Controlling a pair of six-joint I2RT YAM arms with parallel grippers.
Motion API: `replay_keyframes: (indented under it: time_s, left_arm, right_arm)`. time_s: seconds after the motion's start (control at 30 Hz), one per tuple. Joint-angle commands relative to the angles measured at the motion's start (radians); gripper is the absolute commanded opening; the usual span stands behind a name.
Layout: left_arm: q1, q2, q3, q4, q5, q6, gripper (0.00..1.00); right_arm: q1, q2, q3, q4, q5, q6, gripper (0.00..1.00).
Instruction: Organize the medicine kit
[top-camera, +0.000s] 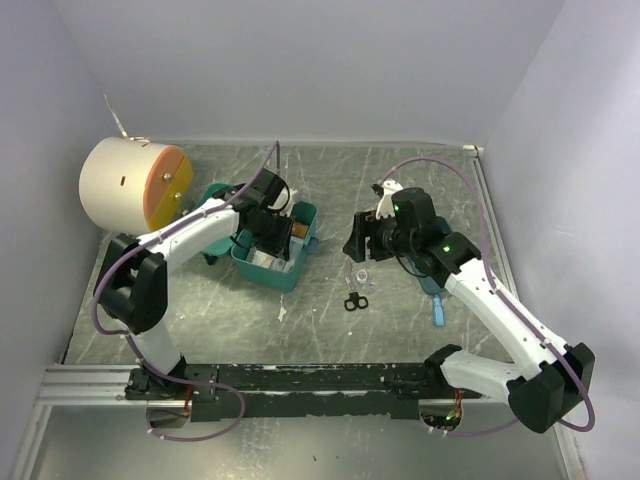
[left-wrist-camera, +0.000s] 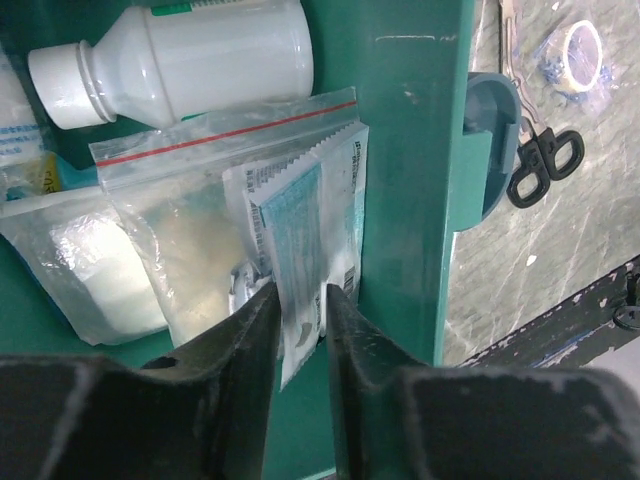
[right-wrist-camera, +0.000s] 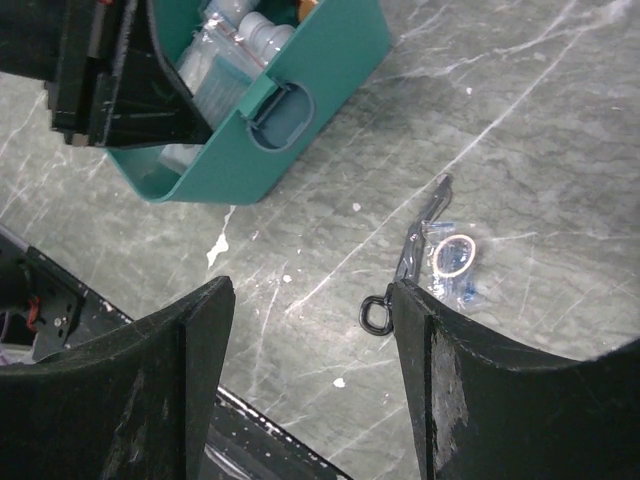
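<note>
The teal medicine kit (top-camera: 275, 270) stands open at centre left and also shows in the left wrist view (left-wrist-camera: 410, 150) and the right wrist view (right-wrist-camera: 330, 60). My left gripper (top-camera: 272, 232) reaches down into it, its jaws (left-wrist-camera: 300, 292) slightly open and opening at a white and blue packet (left-wrist-camera: 300, 220) by the box wall. A white bottle (left-wrist-camera: 190, 55) and clear zip bags (left-wrist-camera: 180, 210) lie inside. My right gripper (top-camera: 362, 240) hovers open and empty (right-wrist-camera: 310, 290) above the table, right of the kit.
Black-handled scissors (top-camera: 354, 300) (right-wrist-camera: 410, 250) and a small bag with a tape roll (top-camera: 362, 277) (right-wrist-camera: 453, 258) lie under my right gripper. A cream cylinder with an orange face (top-camera: 130, 185) stands back left. A blue item (top-camera: 438, 308) lies right.
</note>
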Motion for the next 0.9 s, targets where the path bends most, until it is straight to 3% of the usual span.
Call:
replay_keyframes:
  time_s: [0.0,0.23,0.37,0.7,0.87]
  left_arm:
    - [0.007,-0.037,0.057,-0.050,-0.048,-0.003,0.39]
    - [0.007,-0.109,0.065,-0.096,-0.088,0.040,0.47]
    - [0.007,-0.175,0.047,-0.078,-0.089,0.067,0.50]
    - [0.005,-0.507,-0.176,0.180,-0.030,0.146,0.52]
    - [0.003,-0.737,-0.303,0.330,-0.120,0.071,0.54]
  right_arm:
    - [0.002,0.014,-0.017,0.023,0.121,0.038,0.65]
    - [-0.011,0.055,-0.084,0.018,0.523,0.140,0.65]
    - [-0.036,0.086,-0.112,0.013,0.662,0.172,0.67]
    - [-0.275,0.097,-0.218,0.046,0.623,0.223,0.74]
    - [-0.340,0.119,-0.239,0.029,0.641,0.243,0.72]
